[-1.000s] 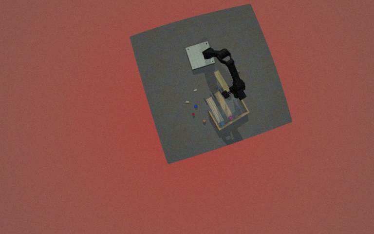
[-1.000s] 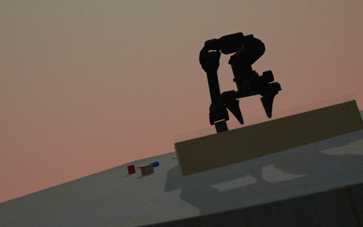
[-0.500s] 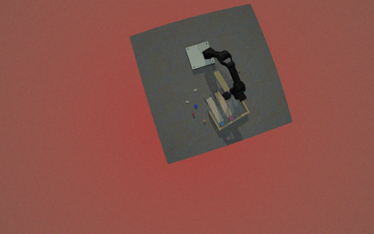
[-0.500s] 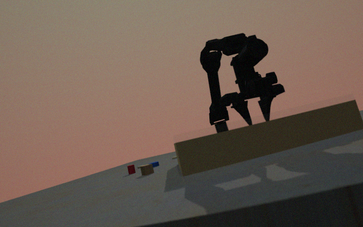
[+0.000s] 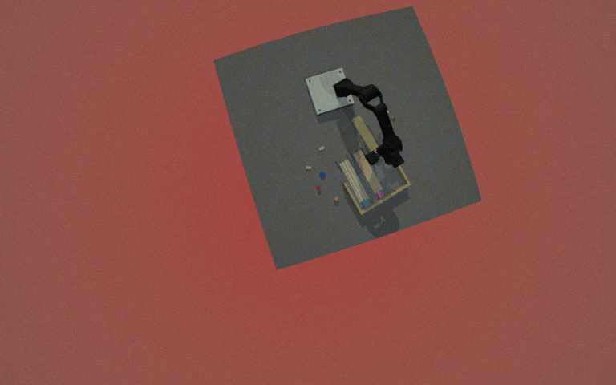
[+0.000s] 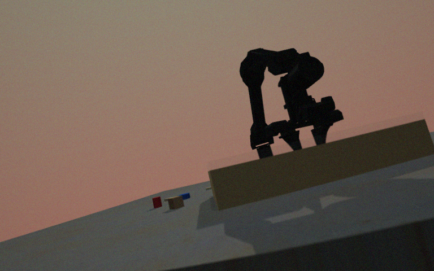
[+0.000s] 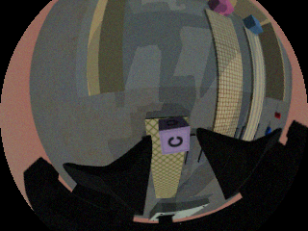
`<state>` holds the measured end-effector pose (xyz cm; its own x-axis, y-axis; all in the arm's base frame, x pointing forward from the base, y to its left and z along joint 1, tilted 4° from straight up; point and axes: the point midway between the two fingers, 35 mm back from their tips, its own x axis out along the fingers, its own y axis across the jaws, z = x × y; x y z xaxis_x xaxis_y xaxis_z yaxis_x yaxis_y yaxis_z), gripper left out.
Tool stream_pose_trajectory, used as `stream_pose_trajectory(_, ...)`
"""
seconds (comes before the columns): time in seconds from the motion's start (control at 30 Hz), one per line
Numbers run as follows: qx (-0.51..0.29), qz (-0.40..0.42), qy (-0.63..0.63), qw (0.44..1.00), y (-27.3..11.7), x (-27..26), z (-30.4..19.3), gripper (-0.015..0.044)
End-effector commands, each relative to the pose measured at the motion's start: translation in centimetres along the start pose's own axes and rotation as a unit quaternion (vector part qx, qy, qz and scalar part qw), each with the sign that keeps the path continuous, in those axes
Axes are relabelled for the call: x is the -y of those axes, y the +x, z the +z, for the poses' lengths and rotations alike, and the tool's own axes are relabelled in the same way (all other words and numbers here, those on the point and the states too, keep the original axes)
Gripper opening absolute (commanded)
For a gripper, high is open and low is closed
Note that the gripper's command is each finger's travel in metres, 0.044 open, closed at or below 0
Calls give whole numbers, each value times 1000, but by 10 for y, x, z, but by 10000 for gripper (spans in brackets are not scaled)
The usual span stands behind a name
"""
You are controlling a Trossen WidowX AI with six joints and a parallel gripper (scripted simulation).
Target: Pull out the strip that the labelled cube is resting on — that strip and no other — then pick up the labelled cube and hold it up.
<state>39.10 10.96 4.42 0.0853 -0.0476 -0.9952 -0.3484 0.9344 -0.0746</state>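
The purple cube labelled C rests on the far end of a cream strip with a diamond pattern in the wrist view. That strip lies towards the arm's base, outside the walled area. My gripper is partly open, with one fingertip on each side of the cube in the wrist view and gaps between. It holds nothing. The arm hides the cube in the top view, and the tray wall hides it in the exterior view.
A wooden wall borders the area. A checked strip carries a magenta cube. A ribbed strip carries a blue cube. Several small blocks lie outside. A pale base plate stands behind.
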Motion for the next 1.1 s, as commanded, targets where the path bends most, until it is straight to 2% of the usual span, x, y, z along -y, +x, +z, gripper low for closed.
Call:
stream_pose_trajectory(0.0,-1,2,-3,1000,7,-1,-1,250)
stream_pose_trajectory(0.27,-1,2,-3,1000,16,-1,-2,250)
stream_pose_trajectory(0.4,-1,0,0,1000,14,0,-1,145)
stream_pose_trajectory(0.63,-1,0,0,1000,14,0,-1,98)
stream_pose_trajectory(0.77,-1,0,0,1000,12,0,-4,0)
stream_pose_trajectory(1.07,-2,2,-2,1000,-13,-3,-36,0)
